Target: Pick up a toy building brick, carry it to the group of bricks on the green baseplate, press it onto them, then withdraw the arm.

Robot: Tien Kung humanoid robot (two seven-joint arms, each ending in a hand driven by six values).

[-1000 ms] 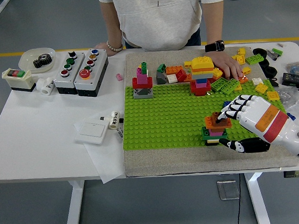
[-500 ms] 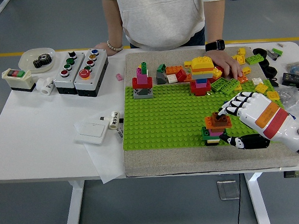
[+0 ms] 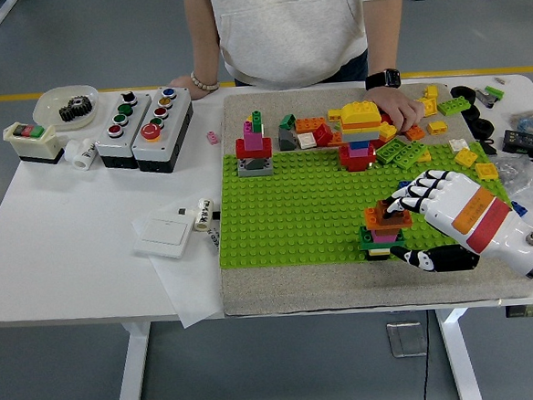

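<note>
Right hand [image 3: 450,215] at the small brick stack [image 3: 383,231] near the front of the green baseplate [image 3: 294,207], fingers [image 3: 411,195] loosely curled onto the brown brick [image 3: 395,217] topping it — we'd press straight down, squarely, before letting go.

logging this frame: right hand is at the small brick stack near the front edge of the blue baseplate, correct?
Not quite: the baseplate is green, not blue. The head view shows the right hand at the small brick stack near its front edge.

White table [image 3: 51,261] under beige mat [image 3: 346,290], button boxes [image 3: 142,124], paper [image 3: 185,279].
</note>
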